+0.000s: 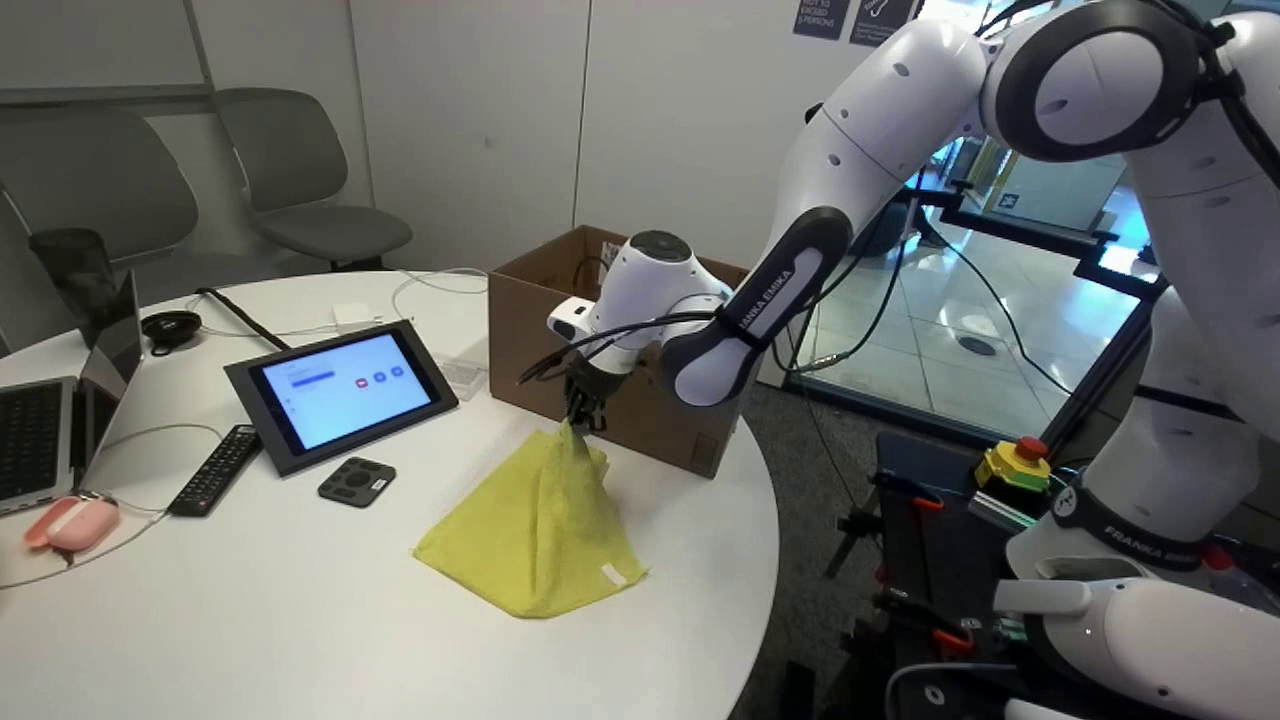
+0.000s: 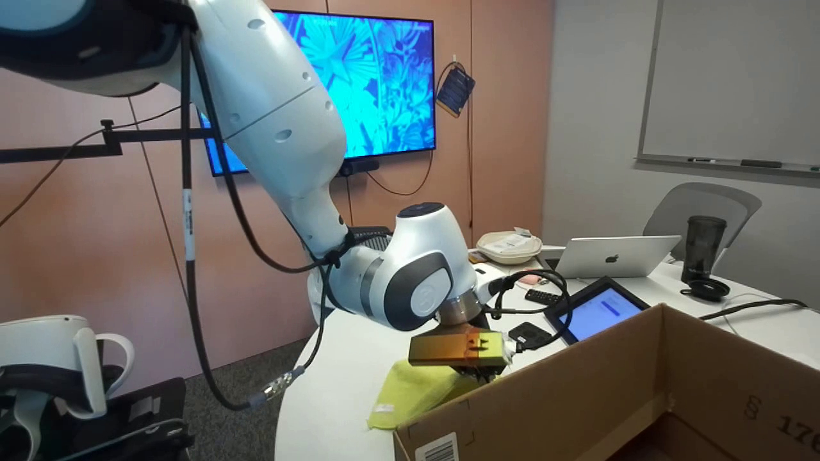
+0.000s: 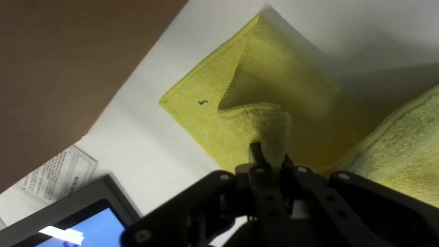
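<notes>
1. The fingers are narrowly clamped on a gathered fold of the yellow microfibre cloth; the fold is seen pinched between their tips in the wrist view.
2. The cloth is held up in a peak, while its lower part is spread over the white table, near the curved edge on the side of the robot arm.
3. A white tag is seen near a corner of the cloth in an exterior view, and a small black mark is shown on the fabric in the wrist view.
4. Just beside the cloth, a topless cardboard box is set close to the same edge; whether its wall is touched by the fingers cannot be told.
5. Farther in from that edge, a touchscreen panel is propped with its display lit; a dark grey button pad and a black remote control are laid beside it.
6. Toward the opposite edge of the table, a silver MacBook, a pink earbud case and a dark tumbler are placed.
7. Past the table's edge, a grey chair is stationed, and a wall-mounted screen is seen lit in blue in an exterior view.
8. A red emergency-stop button is mounted on a yellow housing near the robot arm.
</notes>
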Motion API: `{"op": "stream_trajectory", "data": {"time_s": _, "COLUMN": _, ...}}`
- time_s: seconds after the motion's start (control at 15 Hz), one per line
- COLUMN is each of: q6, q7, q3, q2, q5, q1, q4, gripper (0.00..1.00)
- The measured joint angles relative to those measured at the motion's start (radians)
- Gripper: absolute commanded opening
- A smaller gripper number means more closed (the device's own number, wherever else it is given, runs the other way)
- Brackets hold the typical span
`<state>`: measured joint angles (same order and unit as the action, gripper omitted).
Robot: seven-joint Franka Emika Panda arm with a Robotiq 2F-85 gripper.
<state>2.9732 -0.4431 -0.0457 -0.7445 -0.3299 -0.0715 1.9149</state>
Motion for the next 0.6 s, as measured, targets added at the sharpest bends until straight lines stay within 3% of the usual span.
{"op": "stream_trajectory", "data": {"time_s": 0.2, "q6": -0.009, "q7": 0.169, "q3": -0.106, "q2": -0.062, "q5": -0.003, "q1": -0.123, "q4": -0.081, "gripper": 0.04}}
{"op": "stream_trajectory", "data": {"time_s": 0.53, "q6": -0.068, "q7": 0.496, "q3": -0.365, "q2": -0.252, "q5": -0.014, "q1": -0.397, "q4": -0.239, "gripper": 0.07}}
{"op": "stream_trajectory", "data": {"time_s": 0.6, "q6": -0.101, "q7": 0.554, "q3": -0.402, "q2": -0.292, "q5": -0.014, "q1": -0.44, "q4": -0.271, "gripper": 0.3}}
